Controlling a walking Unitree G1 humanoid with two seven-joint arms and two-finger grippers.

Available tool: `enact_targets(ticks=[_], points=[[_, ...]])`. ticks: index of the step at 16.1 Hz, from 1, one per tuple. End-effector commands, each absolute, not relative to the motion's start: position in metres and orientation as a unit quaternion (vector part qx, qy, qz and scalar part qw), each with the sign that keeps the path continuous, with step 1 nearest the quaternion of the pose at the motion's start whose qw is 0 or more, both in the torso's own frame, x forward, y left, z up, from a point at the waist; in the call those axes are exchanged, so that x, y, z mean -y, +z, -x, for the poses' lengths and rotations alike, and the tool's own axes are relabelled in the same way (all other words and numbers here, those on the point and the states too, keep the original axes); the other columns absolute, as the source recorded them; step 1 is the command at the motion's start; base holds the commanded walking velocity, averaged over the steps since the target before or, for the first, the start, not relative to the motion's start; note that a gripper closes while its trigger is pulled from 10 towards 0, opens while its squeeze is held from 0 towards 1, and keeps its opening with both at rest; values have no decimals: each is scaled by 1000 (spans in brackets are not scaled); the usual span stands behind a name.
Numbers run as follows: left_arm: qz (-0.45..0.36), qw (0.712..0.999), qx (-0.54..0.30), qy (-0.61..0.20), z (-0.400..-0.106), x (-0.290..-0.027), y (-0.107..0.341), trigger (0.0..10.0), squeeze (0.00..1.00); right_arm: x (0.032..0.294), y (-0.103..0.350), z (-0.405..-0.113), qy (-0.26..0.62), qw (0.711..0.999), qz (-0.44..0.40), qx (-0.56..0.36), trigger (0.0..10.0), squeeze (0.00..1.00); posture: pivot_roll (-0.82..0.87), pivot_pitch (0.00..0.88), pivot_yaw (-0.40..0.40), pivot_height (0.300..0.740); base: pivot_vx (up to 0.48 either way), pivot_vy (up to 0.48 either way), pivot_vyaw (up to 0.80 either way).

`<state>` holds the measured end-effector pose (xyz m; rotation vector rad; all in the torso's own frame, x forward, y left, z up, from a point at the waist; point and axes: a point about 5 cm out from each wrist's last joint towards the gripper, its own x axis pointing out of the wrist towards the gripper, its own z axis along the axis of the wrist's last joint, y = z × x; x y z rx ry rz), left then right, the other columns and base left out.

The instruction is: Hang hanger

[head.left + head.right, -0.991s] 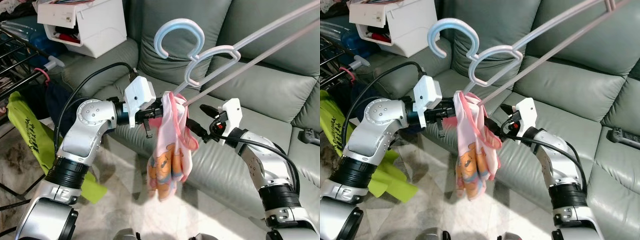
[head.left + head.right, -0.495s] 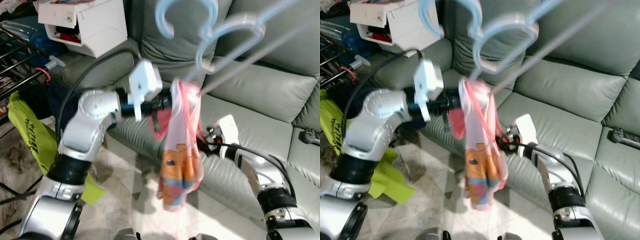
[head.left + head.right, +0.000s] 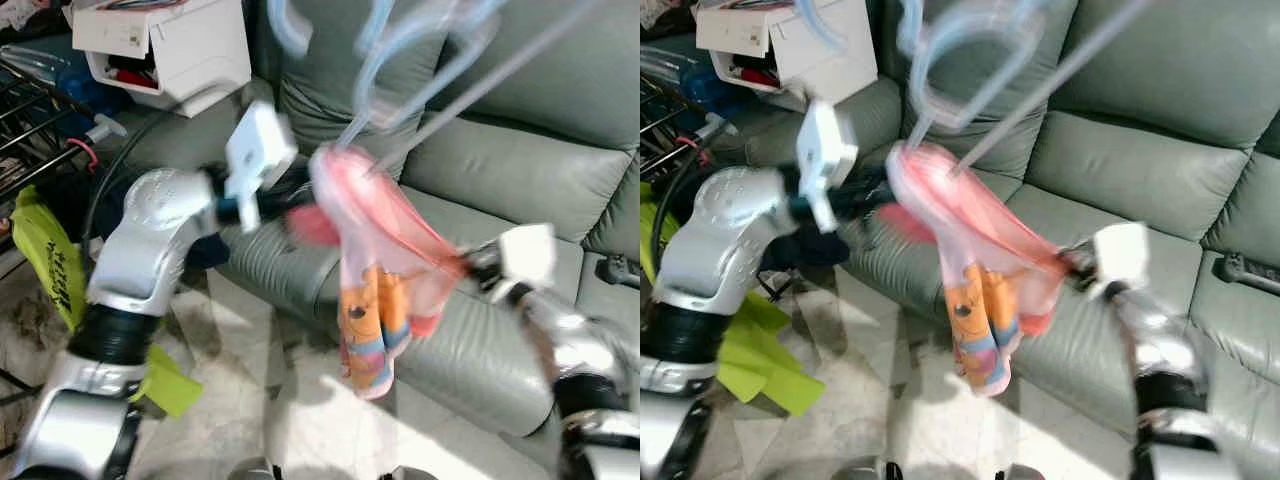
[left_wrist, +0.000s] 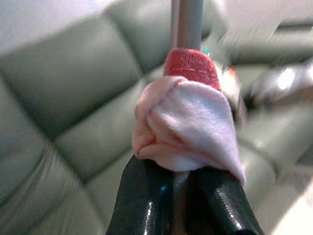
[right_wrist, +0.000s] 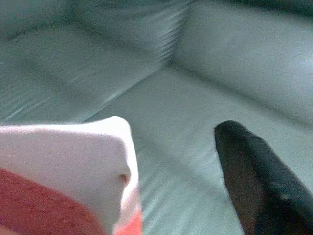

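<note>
Left fingers (image 4: 171, 196) clench the pink garment (image 3: 375, 260) on the hanger (image 3: 420, 60) above the sofa (image 3: 520, 170); right fingers (image 5: 254, 181) unclear.

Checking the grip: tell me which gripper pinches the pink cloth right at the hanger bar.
The left gripper: its fingers pinch the bunched pink garment just under the hanger bar. The right gripper sits at the garment's stretched far corner.

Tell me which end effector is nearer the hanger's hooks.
Left. The left end effector pinches the pink garment at the hanger end, just below the hooks. The right end effector sits lower, at the garment's far edge.
</note>
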<state>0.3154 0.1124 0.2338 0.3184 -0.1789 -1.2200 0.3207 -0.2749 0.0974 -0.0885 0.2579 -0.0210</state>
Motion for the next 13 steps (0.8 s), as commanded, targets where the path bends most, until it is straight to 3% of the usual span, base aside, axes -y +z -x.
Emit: enact_targets(ticks=[1,4,7,9,13], points=[[-170,816,55,-550,-321,-133,219,0,0,301,142,-329,-99,994,33,-36,0,0,-25,21,92,740,0,0,0],[-203,818,-19,-537,-318,-161,181,0,0,321,191,-336,-164,985,9,45,0,0,-35,17,93,740,0,0,0],[-225,813,-85,-531,-311,-182,141,0,0,321,217,-346,-169,982,28,83,0,0,-31,21,84,740,0,0,0],[-262,796,-115,-534,-306,-190,123,0,0,319,223,-350,-175,980,20,95,0,0,-36,18,91,740,0,0,0],[-272,791,-134,-532,-305,-193,107,0,0,309,217,-353,-158,983,21,86,0,0,-38,20,91,740,0,0,0]])
